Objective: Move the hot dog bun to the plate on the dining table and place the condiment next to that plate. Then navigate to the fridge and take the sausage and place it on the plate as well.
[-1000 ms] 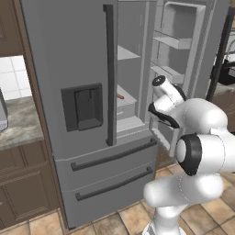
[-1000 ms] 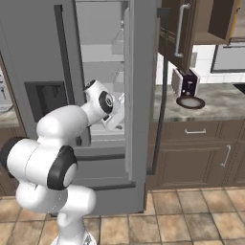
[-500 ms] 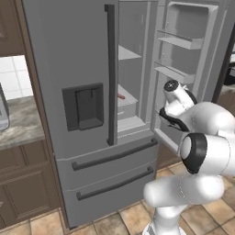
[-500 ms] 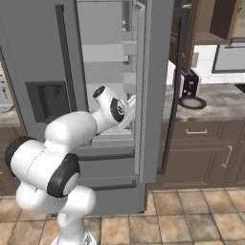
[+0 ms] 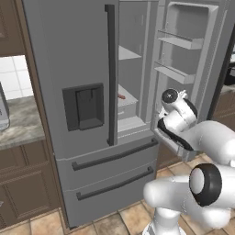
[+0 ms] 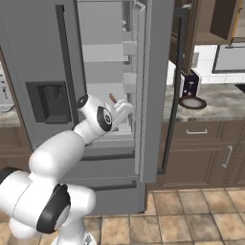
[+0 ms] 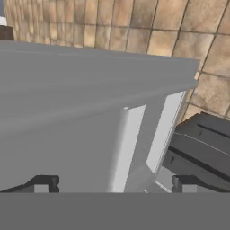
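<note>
The robot is standing at the fridge (image 5: 87, 110), whose right-hand door (image 5: 193, 59) is swung wide open while the left-hand door with the dispenser panel is staying shut. The sausage (image 5: 121, 96) is lying on a pale inner shelf (image 5: 126, 98) at about mid height, just past the edge of the closed door; in the right base view the same reddish-brown piece (image 6: 113, 98) is showing on that shelf behind the wrist. Only a small part of it is visible, so its long axis cannot be told for certain, though it seems to be running slantwise toward the back of the compartment.

The gripper (image 7: 112, 184) is pointing sideways and tilted down, facing the inner side of the open door with the tiled floor (image 7: 134, 27) showing beyond, and its fingers (image 7: 42, 183) are spread wide with nothing between them. In the base views the hand is sitting low at the mouth of the compartment, near the foot of the open door.

So the sausage is lying above and deeper in than the fingers, toward the closed-door side. The coming reach probably calls for lifting the hand, turning it to face the shelf, and approaching the sausage across its narrow width.
</note>
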Available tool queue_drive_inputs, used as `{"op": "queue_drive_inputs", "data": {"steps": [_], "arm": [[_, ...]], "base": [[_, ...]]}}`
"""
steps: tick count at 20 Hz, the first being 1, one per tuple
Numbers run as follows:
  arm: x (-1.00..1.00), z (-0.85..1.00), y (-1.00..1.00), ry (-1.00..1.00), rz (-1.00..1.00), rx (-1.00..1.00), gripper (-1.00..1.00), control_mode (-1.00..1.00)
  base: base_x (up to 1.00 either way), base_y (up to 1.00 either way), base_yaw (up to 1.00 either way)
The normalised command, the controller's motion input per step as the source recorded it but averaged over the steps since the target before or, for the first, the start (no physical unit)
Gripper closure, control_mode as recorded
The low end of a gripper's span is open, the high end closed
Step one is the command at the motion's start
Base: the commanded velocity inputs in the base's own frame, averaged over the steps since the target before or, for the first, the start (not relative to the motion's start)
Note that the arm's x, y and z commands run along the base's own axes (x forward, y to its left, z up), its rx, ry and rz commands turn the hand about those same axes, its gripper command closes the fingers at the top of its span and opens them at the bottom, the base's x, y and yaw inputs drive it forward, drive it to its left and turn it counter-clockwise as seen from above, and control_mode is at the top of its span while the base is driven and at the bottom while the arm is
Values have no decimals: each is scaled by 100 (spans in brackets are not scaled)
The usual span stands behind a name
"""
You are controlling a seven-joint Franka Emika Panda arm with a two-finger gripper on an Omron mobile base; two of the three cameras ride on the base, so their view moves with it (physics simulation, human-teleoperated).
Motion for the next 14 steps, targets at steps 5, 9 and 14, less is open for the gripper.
{"op": "queue_drive_inputs", "data": {"steps": [5,9,14], "arm": [[-63,21,71,-5,0,9,-100,-100],[-34,41,56,0,0,20,-100,-100],[14,30,24,1,-3,27,-100,-100]], "base": [[0,0,0],[0,0,0],[0,0,0]]}}
